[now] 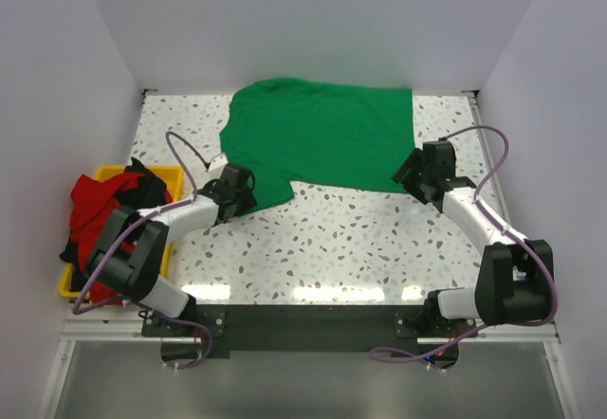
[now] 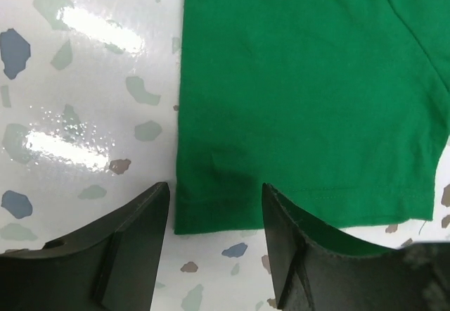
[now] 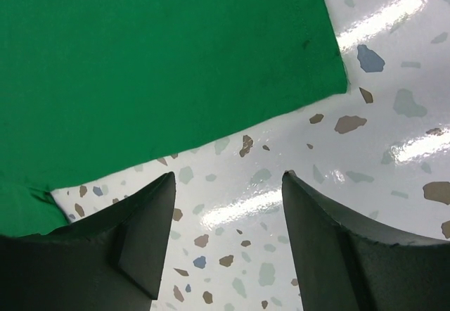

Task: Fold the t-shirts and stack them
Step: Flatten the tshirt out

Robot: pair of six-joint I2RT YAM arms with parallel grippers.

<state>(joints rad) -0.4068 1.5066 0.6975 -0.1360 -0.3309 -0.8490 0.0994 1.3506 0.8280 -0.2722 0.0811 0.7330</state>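
The left tool stands wide, its two dark fingers either side of a hemmed corner of the green t-shirt. The hem lies flat between them, unpinched. The inner finger overlaps the edge of the fabric, and the outer one is over bare worktop.

The right tool is also wide and holds nothing. Its fingertips are over speckled worktop, just short of the shirt's near edge, which runs at a slant ahead of them to a corner further out. A small fold of green sits beside the finger on the left of the wrist view.

From above, the green t-shirt lies spread flat across the far half of the worktop. Its far edge reaches the back wall, and a tool sits at each near corner: left tool, right tool. The stretch of worktop between the arms carries only glare from the lights.

At the left edge, well apart from the green shirt, a yellow bin holds a crumpled red t-shirt tangled with a black t-shirt. Both spill over the rim beside the left arm's elbow. Purple cables loop above each arm, and plain white walls close in the worktop on three sides.
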